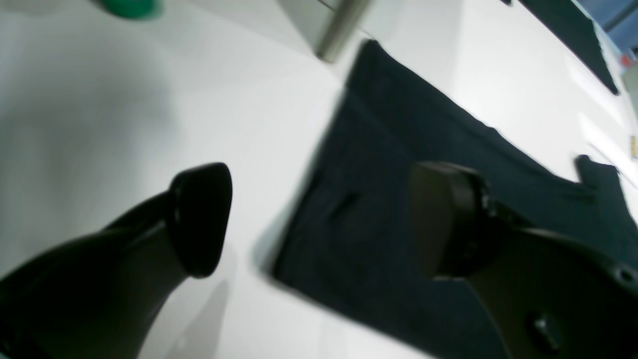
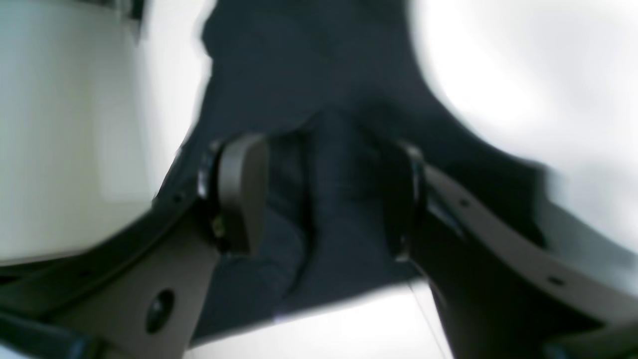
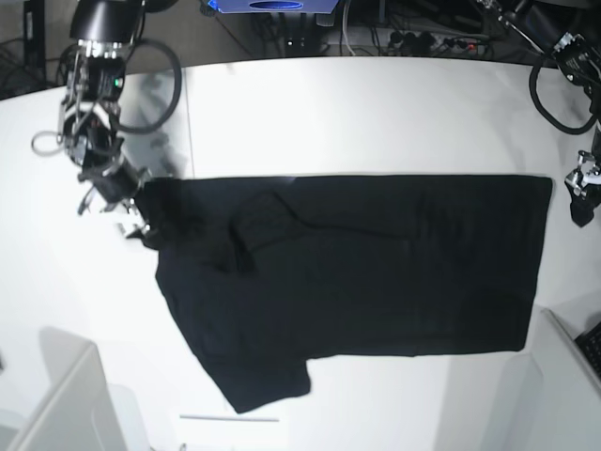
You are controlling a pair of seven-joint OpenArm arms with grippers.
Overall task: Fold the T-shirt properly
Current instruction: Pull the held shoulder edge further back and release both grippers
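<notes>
The black T-shirt (image 3: 376, 263) lies spread plain side up on the white table (image 3: 376, 113), with one sleeve (image 3: 268, 381) pointing to the front. My right gripper (image 3: 130, 209) is at the shirt's left edge. In the right wrist view it (image 2: 324, 199) is open, and a raised fold of the T-shirt (image 2: 339, 164) stands between its fingers. My left gripper (image 3: 580, 197) is just off the shirt's far right corner. In the left wrist view it (image 1: 324, 219) is open and empty above the T-shirt's (image 1: 379, 164) corner, one finger over the cloth and one over bare table.
White boxes stand at the front left (image 3: 56, 395) and front right (image 3: 559, 376) of the table. A grey post (image 1: 341, 30) and a green object (image 1: 132, 7) show in the left wrist view. Cables (image 3: 404, 38) lie behind the table.
</notes>
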